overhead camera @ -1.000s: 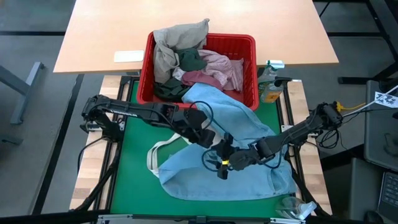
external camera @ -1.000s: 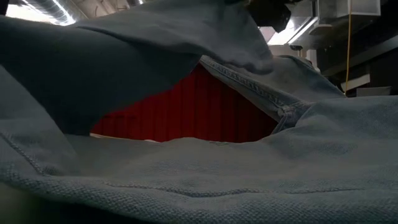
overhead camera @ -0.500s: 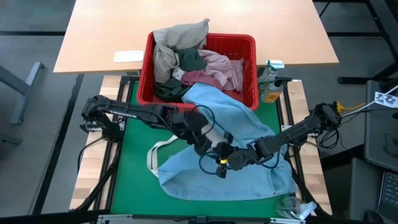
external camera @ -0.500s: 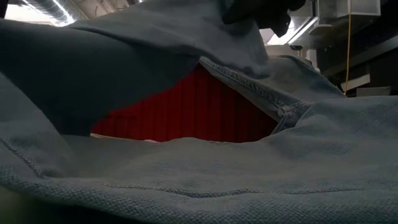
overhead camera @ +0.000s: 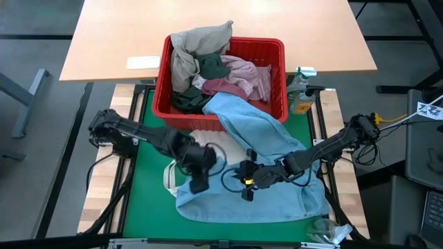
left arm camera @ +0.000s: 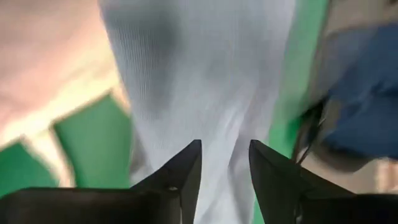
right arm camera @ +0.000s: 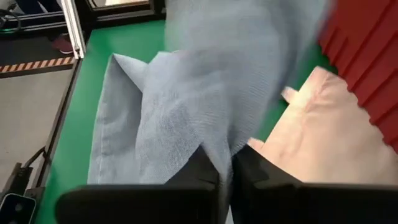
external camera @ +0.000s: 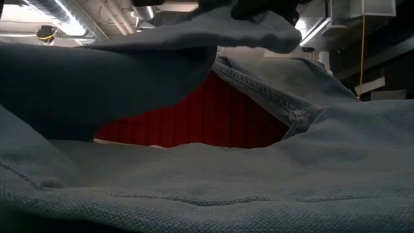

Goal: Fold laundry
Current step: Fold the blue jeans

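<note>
My right end effector [overhead camera: 246, 181] is pinched shut on a fold of the light blue garment [overhead camera: 277, 142], lifting it so the cloth can be spread. My left end effector [overhead camera: 199, 181], fingers parted, holds nothing. The garment trails away from both, up to the red basket [overhead camera: 279, 48] with the other laundry [overhead camera: 208, 62]. No readable writing.
</note>
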Tool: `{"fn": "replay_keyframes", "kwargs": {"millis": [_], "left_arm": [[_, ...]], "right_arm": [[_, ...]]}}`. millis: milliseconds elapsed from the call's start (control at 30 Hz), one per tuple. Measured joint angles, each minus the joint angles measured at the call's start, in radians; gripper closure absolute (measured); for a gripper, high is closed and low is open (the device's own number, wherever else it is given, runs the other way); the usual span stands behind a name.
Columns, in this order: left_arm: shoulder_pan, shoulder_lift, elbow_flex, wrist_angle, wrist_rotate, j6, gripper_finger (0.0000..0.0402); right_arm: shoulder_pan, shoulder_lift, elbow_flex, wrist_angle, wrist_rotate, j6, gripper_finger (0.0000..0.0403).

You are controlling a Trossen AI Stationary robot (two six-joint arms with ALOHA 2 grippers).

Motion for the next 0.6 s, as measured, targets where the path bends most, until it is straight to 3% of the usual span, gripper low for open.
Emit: {"fn": "replay_keyframes", "kwargs": {"millis": [200, 400, 600], "left_arm": [[-0.144, 0.002, -0.067, -0.070, -0.107, -0.091, 0.0267], [-0.277, 0.002, -0.205, -0.047, -0.221, -0.286, 0.0266], [-0.361, 0.002, -0.366, 0.057, -0.280, -0.434, 0.0266]], "right_arm": [[0.000, 0.000, 0.038, -0.018, 0.000, -0.008, 0.0377], [0.000, -0.001, 0.052, -0.016, -0.002, -0.011, 0.0394], [0.000, -0.001, 0.052, -0.016, -0.010, -0.011, 0.0382]]}}
